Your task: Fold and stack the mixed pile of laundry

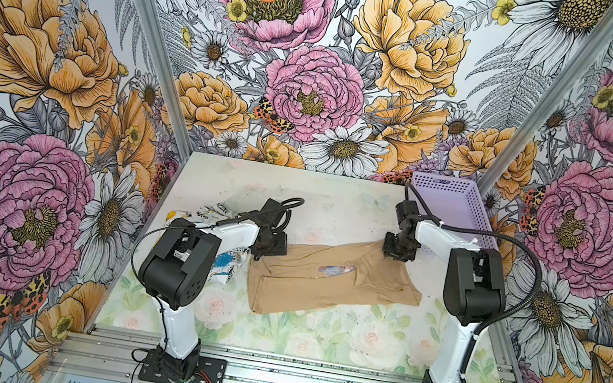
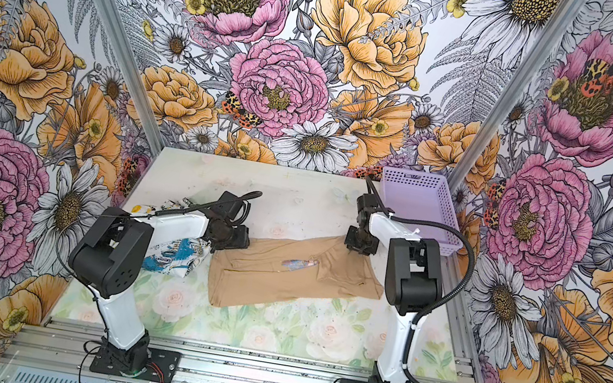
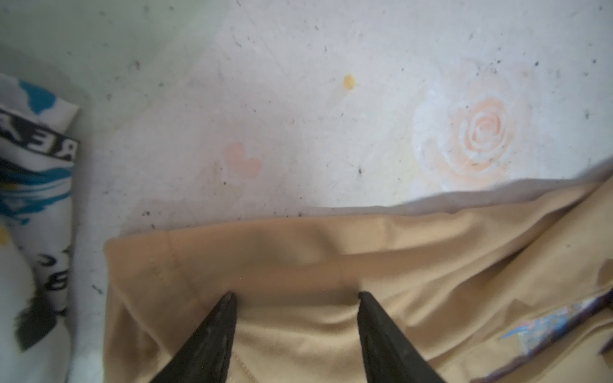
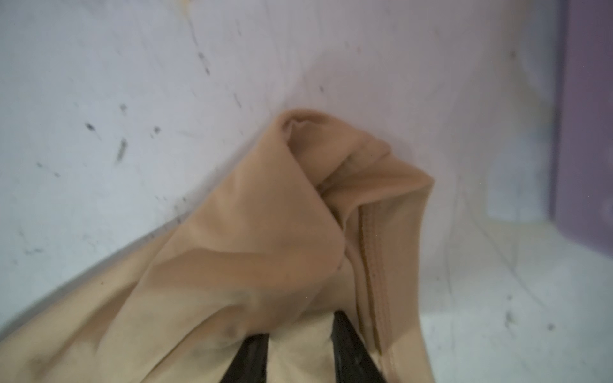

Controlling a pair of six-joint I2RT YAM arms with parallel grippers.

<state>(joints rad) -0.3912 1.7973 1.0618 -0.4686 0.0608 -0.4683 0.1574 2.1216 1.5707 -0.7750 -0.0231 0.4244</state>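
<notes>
The tan-beige garment [image 1: 322, 288] [image 2: 281, 281] of the laundry pile lies spread across the middle of the table, with a small coloured print [image 1: 336, 269] on it. The white garment with blue patches and black lettering [image 1: 224, 271] [image 2: 175, 259] lies crumpled to its left, partly under my left arm. My left gripper [image 1: 269, 251] [image 3: 297, 295] stands open, its fingertips [image 3: 229, 305] pressing on the tan cloth [image 3: 365, 248] near its far left corner. My right gripper [image 1: 397, 254] [image 4: 300, 326] is partly open at the far right corner of the tan cloth [image 4: 265, 215], which bunches up in a peak.
A lavender perforated basket [image 1: 457, 209] [image 2: 420, 207] stands at the back right corner, close behind my right gripper. The table [image 1: 314, 337] carries a faded rose print, and aluminium rails run along its front and sides.
</notes>
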